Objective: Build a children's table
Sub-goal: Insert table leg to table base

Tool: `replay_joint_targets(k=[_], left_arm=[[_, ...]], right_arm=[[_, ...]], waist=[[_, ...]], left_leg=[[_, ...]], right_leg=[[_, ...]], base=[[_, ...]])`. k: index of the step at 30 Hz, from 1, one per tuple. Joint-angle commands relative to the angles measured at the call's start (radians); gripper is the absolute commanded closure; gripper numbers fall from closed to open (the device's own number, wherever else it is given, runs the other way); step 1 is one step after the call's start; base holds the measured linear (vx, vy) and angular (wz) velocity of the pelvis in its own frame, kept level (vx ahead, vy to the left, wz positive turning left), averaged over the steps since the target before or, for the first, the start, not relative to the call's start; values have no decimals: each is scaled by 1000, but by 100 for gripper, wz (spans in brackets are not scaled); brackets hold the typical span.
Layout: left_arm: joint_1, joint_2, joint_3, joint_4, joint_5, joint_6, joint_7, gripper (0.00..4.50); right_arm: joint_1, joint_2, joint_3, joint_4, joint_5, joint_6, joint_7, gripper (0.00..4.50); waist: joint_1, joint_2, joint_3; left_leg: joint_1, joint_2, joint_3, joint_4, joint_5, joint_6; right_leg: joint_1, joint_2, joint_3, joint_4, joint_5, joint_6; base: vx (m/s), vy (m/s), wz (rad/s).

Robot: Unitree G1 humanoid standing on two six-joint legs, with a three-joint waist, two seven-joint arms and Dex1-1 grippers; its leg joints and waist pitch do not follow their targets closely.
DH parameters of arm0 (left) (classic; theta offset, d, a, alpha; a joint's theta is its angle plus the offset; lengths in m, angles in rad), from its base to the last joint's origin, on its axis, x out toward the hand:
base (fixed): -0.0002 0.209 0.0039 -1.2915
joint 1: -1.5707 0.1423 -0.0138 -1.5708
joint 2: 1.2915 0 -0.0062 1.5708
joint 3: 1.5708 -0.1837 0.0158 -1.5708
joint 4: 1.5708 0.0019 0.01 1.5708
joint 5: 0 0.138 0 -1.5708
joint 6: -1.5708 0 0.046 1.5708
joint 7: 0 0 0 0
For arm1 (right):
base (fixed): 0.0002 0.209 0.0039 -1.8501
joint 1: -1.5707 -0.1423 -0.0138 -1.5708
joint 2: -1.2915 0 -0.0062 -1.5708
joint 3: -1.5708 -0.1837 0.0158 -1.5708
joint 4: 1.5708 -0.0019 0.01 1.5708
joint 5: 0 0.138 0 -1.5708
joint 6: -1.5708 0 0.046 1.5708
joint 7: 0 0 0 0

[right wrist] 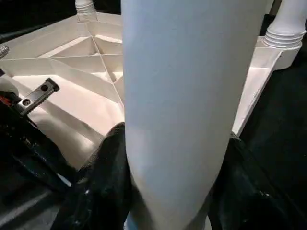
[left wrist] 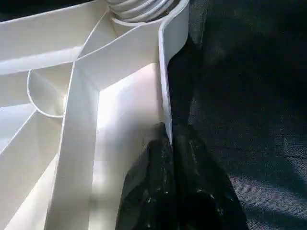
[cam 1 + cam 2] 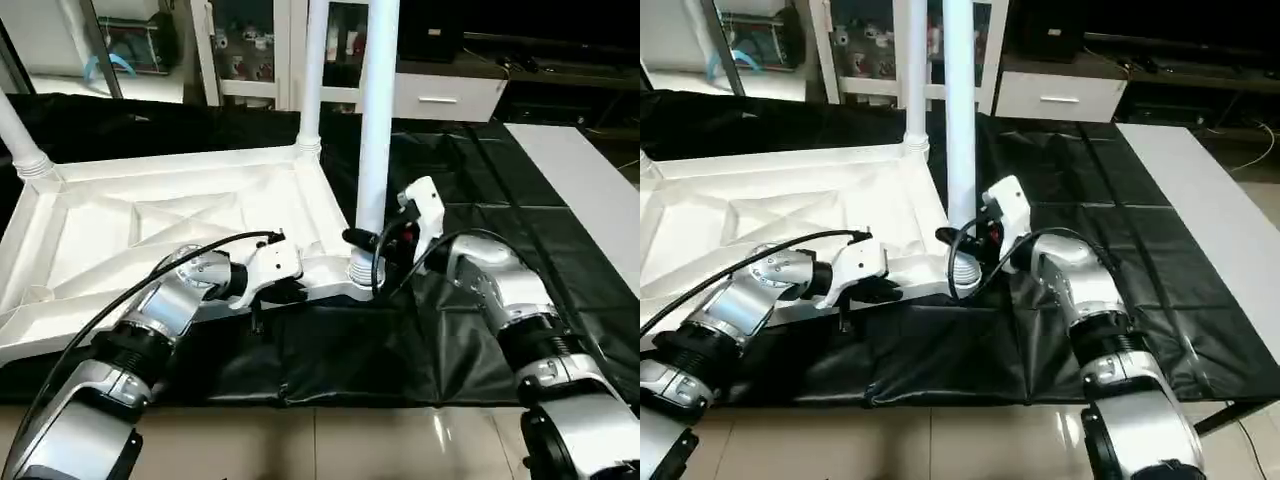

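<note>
Both jaws clenched on the upturned table.
Left gripper [image 2: 168, 158] pinches the tabletop [image 3: 150, 225] rim; right gripper [image 3: 372, 240] clasps the near upright leg [image 3: 378, 120].

White tabletop [image 3: 150, 220] lies ribbed-side up, 3 legs [image 3: 378, 120] upright in sockets.

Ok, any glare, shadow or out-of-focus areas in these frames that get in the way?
Left wrist view: a bright patch washes out the table top between its ribs, and the left pincer is a dark, soft-edged mass. Right wrist view: the leg looms close and featureless. Left eye view: reflections gleam on the black cover and floor.
</note>
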Motion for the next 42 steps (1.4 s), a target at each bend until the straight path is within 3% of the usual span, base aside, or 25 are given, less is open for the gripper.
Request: replay_joint_targets(k=[1,12,18,27,33,42], left_arm=[[62,12,-74,40,68,34,-20,450],[59,5,-69,44,65,40,-5,450],[50,-2,-69,52,63,43,-2,450],[43,-7,-71,60,64,42,-2,450],[41,-10,-71,65,65,42,-2,450],[39,-8,-69,67,67,43,-1,450]], right_arm=[[-20,-6,-37,33,0,-29,-18,265],[65,4,-18,-69,-21,-106,-17,265],[146,11,4,-115,-56,-196,-32,265],[192,7,24,-161,-85,-265,-36,265],[204,11,37,-170,-91,-254,-21,265],[198,23,33,-183,-52,-153,20,265]], waist=[[5,-1,-45],[6,-5,-44],[5,3,-41],[3,0,-38],[3,1,-37],[4,2,-36]], left_leg=[[7,28,-10,-52,-154,36],[7,28,-10,-52,-154,42],[8,28,-12,-55,-190,29],[7,28,-13,-57,-206,34],[7,28,-13,-58,-207,36],[10,30,-14,-61,-225,31]], right_leg=[[37,-51,39,-56,-16,-253],[36,-51,40,-56,-18,-244],[32,-50,41,-61,-53,-233],[33,-47,41,-64,-59,-227],[32,-47,41,-64,-57,-229],[30,-48,42,-67,-84,-225]], base=[[0,0,0],[0,0,0],[0,0,0],[0,0,0],[0,0,0],[0,0,0]])
